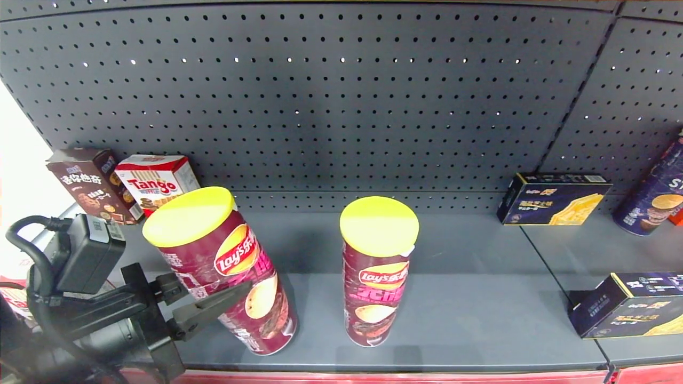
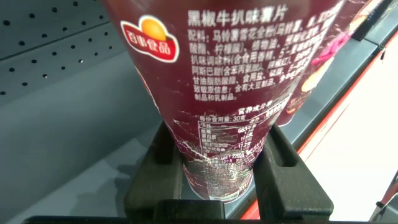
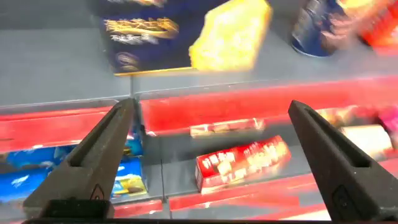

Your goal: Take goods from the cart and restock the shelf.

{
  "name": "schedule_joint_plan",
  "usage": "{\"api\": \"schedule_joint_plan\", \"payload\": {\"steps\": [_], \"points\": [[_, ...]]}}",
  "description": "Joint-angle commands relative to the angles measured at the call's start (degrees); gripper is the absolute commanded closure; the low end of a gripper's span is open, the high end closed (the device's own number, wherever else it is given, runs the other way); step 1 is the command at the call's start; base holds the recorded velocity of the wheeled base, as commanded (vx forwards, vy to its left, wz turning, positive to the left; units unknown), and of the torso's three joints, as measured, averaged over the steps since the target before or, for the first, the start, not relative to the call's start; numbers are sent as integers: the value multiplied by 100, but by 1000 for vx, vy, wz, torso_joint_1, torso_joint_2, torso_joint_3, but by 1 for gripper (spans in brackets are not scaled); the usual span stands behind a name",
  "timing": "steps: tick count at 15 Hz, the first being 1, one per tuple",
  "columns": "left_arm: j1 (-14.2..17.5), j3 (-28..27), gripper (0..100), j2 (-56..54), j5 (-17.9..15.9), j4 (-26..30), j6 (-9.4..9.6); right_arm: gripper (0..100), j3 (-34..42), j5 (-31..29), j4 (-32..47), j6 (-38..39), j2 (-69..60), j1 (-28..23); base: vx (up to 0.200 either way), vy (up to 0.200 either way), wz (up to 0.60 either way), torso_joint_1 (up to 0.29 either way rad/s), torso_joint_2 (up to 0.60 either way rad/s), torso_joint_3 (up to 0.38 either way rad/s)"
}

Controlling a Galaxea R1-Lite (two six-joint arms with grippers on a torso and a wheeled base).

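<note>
Left wrist view: the left gripper [image 2: 221, 177] is clamped on a chip can [image 2: 230, 81], with one finger pressed to each side of the body, around mid-height. The can's long axis runs up and back toward the wrist camera.

- In the head view the held can is leaned: the yellow lid [image 1: 189, 216] is tipped to the gripper's left, and the base is set to its right, just inside the red front lip [image 1: 373, 376].
- Whether the base is seated on the shelf board [image 1: 469, 320] cannot be told.
- To the gripper's right a second can [image 1: 379, 277] is stood upright, apart from the held one with a clear gap between.
- Beyond the gripper, open board is left up to the pegboard wall [image 1: 320, 106].
- Far beyond and to the left, a brown box [image 1: 88, 181] and a wafer box [image 1: 157, 181] are parked at the wall.
- Blue boxes [image 1: 555, 200] are kept well apart to the right.
- The right gripper [image 3: 217, 155] is spread wide with nothing held, facing a shelf edge with a blue-and-yellow box [image 3: 180, 37] beyond it.

Judgement: the placing is nearly done. The can is to be righted onto its base before the fingers are released. The near lip and the neighbouring can are judged the tight sides, so any shift is best made away from the gripper, toward the wall.
</note>
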Motion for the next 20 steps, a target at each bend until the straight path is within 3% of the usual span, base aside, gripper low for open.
{"api": "schedule_joint_plan", "payload": {"steps": [1, 2, 3, 4, 10, 13, 18, 20], "points": [[13, -18, 100, -110, 6, -9, 2, 0, 16, 25, 12, -19, -111, -1, 0, 0, 0, 0, 0, 0], [13, -18, 100, -128, 6, -9, 2, 0, 16, 236, 12, -55, -111, 43, 0, 0, 0, 0, 0, 0], [4, -9, 100, -136, -3, -9, 2, 0, 16, 887, 214, -63, -340, 377, 0, 0, 0, 0, 0, 0], [-5, -27, 100, -136, -12, -9, 2, 0, -11, 1027, 398, -81, -551, 526, 0, 0, 0, 0, 0, 0], [-93, -282, 100, -128, -38, 61, 20, 0, -2, 992, 372, -19, -630, 421, 0, 0, 0, 0, 0, 0], [4, -466, 100, -48, -284, 210, 11, 0, -2, 983, 372, -19, -630, 421, 0, 0, 0, 0, 0, 0], [-31, -1855, 100, -207, -337, 2258, 55, 0, -2, 992, 372, -19, -630, 421, 0, 0, 0, 0, 0, 0], [57, -2075, 100, -57, -328, 2364, 160, 0, -2, 983, 372, -19, -630, 421, 0, 0, 0, 0, 0, 0]]}}
